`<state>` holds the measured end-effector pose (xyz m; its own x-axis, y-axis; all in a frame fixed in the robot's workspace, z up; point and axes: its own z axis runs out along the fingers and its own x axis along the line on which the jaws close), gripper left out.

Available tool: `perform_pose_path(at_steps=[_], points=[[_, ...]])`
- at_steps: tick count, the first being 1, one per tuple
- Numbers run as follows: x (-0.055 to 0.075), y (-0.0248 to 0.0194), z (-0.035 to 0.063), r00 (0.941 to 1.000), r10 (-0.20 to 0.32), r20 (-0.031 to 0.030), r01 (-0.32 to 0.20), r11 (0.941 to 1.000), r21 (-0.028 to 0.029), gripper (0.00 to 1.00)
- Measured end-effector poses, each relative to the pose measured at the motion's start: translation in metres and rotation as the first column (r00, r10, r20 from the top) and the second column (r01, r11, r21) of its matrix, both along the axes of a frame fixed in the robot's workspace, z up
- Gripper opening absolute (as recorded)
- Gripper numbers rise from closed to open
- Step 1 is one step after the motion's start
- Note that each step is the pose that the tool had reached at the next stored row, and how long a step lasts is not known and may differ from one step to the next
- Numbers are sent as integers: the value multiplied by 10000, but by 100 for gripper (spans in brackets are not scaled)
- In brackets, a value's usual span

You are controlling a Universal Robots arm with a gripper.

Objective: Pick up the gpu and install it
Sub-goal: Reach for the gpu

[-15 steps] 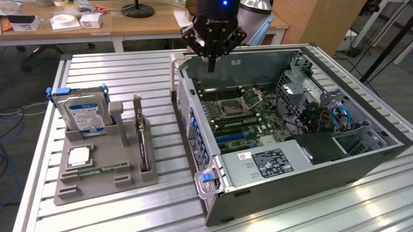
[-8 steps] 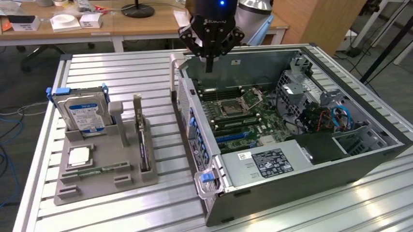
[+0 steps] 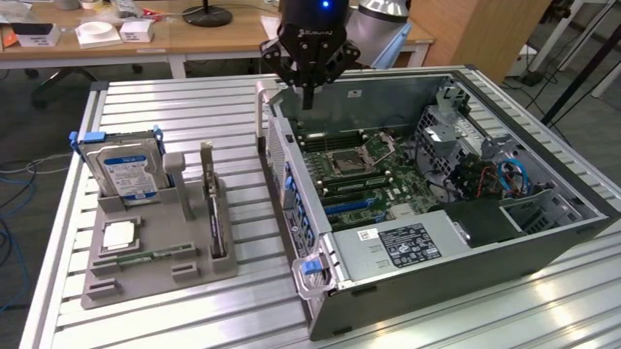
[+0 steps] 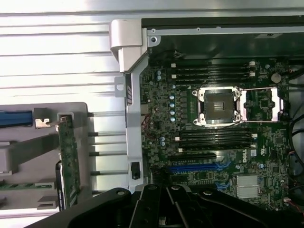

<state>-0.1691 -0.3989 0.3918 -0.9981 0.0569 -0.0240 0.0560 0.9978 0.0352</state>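
Hovering above the far end of an open dark grey computer tower case [image 3: 437, 291] that lies on its side, the robot arm's black end effector [image 3: 307, 98] points straight down. Its fingers are clenched together with nothing between them. Inside the case lies a green motherboard [image 3: 374, 193] with an uncovered silver processor socket [image 3: 350, 161]. The gpu [image 3: 214, 218], a thin flat card with a black face on a green circuit board, stands upright on its long edge in a slot of a grey plastic holder [image 3: 145, 280]. It is well apart from the end effector and just beside the case, on the exterior view's left. In the same holder, a silver hard drive with a blue and white label [image 3: 121, 171] stands farther to that left. Holder and case both rest on a slatted pale metal desk [image 3: 174, 109].
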Motion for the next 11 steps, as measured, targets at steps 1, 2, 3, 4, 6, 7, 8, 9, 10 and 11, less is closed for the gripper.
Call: perform_pose_path(at_steps=[1, 2, 3, 4, 6, 7, 8, 9, 10, 11], points=[[-13, 0, -1, 10000, 58, 1, -58, 10000, 0, 11], [-25, 0, -1, 9999, 122, 0, -122, 9999, -3, 11], [-39, 0, -1, 9998, 190, 0, -190, 9998, -7, 11], [-54, 0, -1, 9997, 243, 0, -243, 9997, -7, 11], [-88, 0, -1, 9995, 326, 0, -326, 9995, -8, 11], [-104, 0, -1, 9994, 352, 0, -352, 9994, -7, 11], [-119, 0, -2, 9993, 372, 1, -372, 9993, -7, 11], [-134, 0, -2, 9992, 390, 0, -390, 9992, -7, 11], [-148, 0, -2, 9992, 406, 0, -406, 9992, -7, 11], [-160, 0, -3, 9991, 418, 1, -418, 9991, -7, 11]])
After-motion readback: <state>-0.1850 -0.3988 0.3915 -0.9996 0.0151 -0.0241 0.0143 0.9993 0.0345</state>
